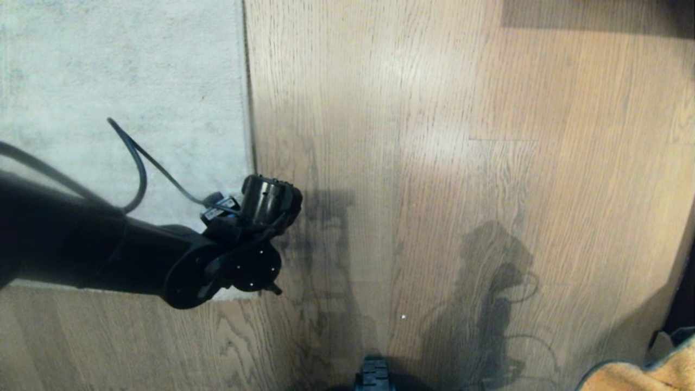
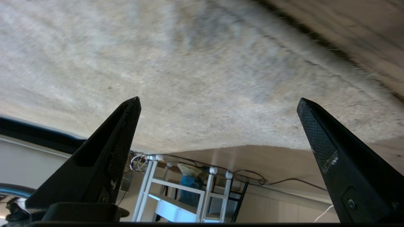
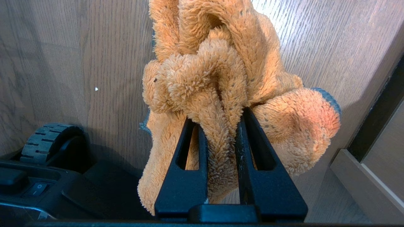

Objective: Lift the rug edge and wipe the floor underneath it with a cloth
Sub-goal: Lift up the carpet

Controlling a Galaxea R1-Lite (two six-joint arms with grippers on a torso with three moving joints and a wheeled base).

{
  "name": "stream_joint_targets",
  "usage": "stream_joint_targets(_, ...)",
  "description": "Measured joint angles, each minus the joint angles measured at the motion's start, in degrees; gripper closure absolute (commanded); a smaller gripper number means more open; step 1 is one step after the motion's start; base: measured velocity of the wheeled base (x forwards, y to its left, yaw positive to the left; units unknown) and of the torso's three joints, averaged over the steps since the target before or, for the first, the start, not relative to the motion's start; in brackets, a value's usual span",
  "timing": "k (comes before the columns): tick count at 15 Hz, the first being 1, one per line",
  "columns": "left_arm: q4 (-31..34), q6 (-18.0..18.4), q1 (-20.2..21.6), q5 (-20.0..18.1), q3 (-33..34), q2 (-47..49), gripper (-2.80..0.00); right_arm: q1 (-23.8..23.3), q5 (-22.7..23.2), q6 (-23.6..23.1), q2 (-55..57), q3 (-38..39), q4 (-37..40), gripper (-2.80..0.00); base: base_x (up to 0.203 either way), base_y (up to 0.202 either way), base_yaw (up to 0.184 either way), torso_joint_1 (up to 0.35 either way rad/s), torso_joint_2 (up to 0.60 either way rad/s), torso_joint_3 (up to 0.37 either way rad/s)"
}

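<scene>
On the left lies one pale grey rug point(image 1: 119, 81), flat on the floor point(image 1: 434, 163), and its rug edge point(image 1: 248, 98) runs straight down to a square corner that the left arm covers. That arm reaches in over the corner, and the left gripper point(image 2: 217, 104) has its two black fingers point(image 2: 123, 132) spread as wide as they go, nothing between them, pile close in front and the rug's border beyond. Moving right: bare oak-look planks, two arm shadows and one tiny white speck point(image 1: 403, 316). One ridged wheel point(image 1: 372, 374) pokes in at the bottom. Far right, the one orange cloth point(image 3: 221, 82) hangs bunched above the floor, pinched in the right gripper point(image 3: 217, 123), its two fingers nearly together on a fluffy fold.
</scene>
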Motion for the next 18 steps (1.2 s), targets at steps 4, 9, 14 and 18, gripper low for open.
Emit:
stream_joint_targets(4,-0.34,0.01,0.24,-0.11,-1.46,3.08,-2.8,0.0,0.01,0.0,0.0,0.0,-0.02,0.0,0.0,0.0,0.0,0.0,0.0,0.0)
stream_joint_targets(9,-0.79,-0.02,0.96,-0.12,-3.7,5.68,-2.8,0.0,0.0,0.04,0.0,0.0,-0.01,0.0,0.0,0.0,0.0,0.0,0.0,0.0)
stream_joint_targets(14,-2.68,0.01,1.88,-0.13,-4.14,6.84,-2.8,0.0,-0.01,-0.01,0.0,0.0,0.0,0.0,0.0,0.0,0.0,0.0,0.0,0.0)
stream_joint_targets(18,-2.59,0.07,2.43,-0.14,-4.82,7.04,-2.8,0.0,-0.01,0.02,0.0,0.0,-0.02,0.0,0.0,0.0,0.0,0.0,0.0,0.0)
